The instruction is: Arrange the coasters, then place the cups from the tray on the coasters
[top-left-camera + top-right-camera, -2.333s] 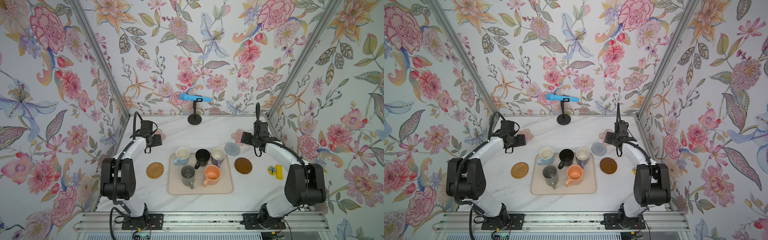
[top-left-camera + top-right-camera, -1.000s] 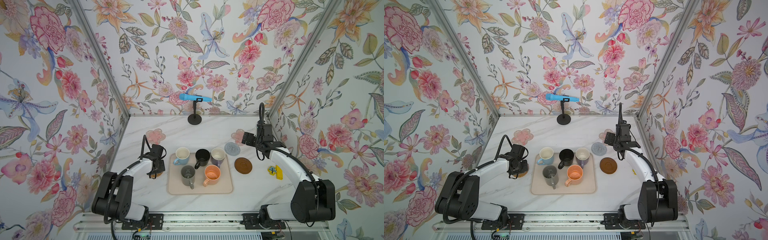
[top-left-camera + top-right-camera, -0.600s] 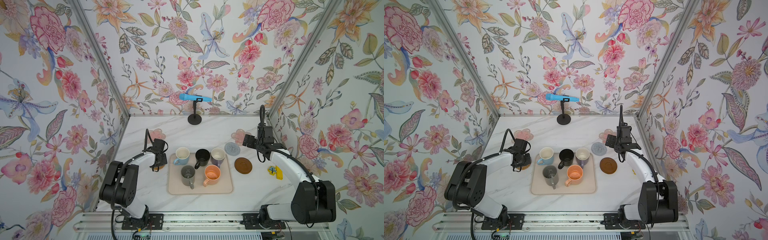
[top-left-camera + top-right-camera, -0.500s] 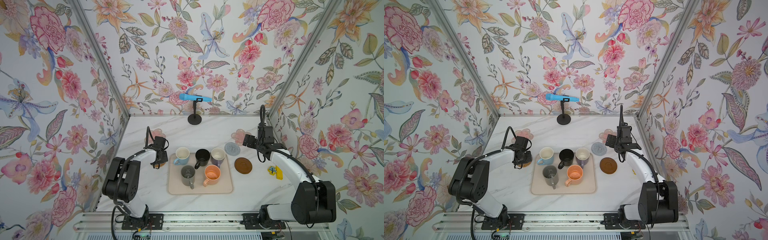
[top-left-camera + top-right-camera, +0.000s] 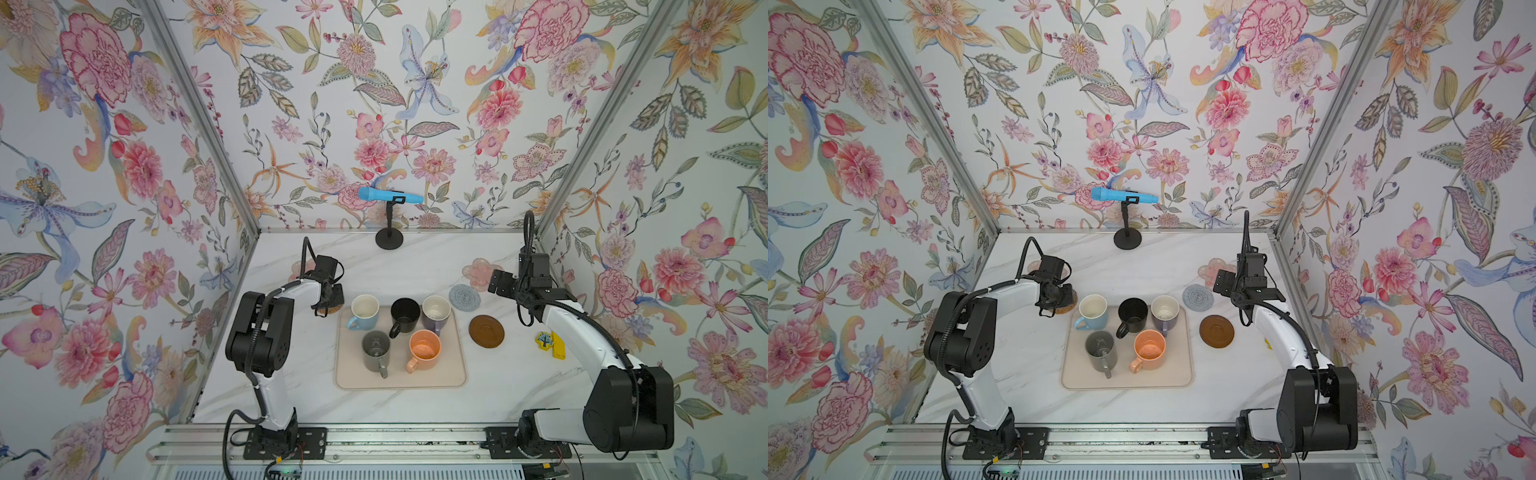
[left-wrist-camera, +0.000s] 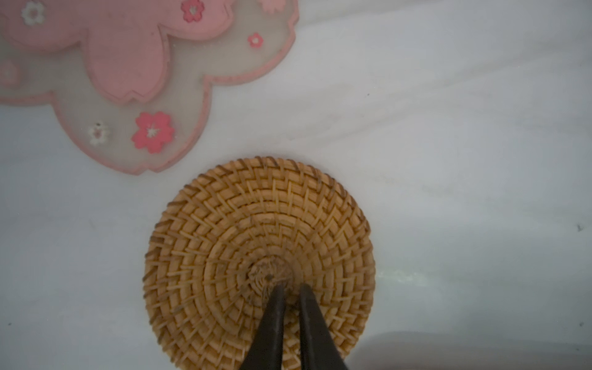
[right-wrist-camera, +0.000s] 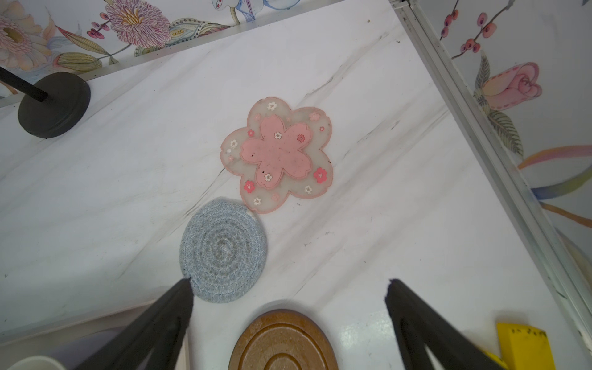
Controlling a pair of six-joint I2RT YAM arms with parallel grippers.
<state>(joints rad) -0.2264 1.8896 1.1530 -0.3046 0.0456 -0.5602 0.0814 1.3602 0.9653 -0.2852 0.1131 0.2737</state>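
Observation:
My left gripper (image 6: 290,286) is shut, its tips pressed on the centre of the round rattan coaster (image 6: 256,256), which lies left of the tray (image 5: 399,380) and close to a pink flower coaster (image 6: 128,64). In both top views the arm hides most of the rattan coaster (image 5: 333,308). Light blue (image 5: 364,309), black (image 5: 404,313), purple (image 5: 436,309), grey (image 5: 376,349) and orange (image 5: 424,349) cups stand on the tray. My right gripper (image 7: 288,283) hangs open above the table between the grey-blue coaster (image 7: 222,250), the brown disc coaster (image 7: 282,342) and a second pink flower coaster (image 7: 278,153).
A black stand (image 5: 388,241) holding a blue microphone is at the back wall. A small yellow block (image 5: 550,343) lies right of the brown disc, beside my right arm. Floral walls close in the table on three sides.
My left gripper left the pink flower coaster, came down shut on the rattan coaster and slid it back, towards the light blue cup. My right gripper barely moved.

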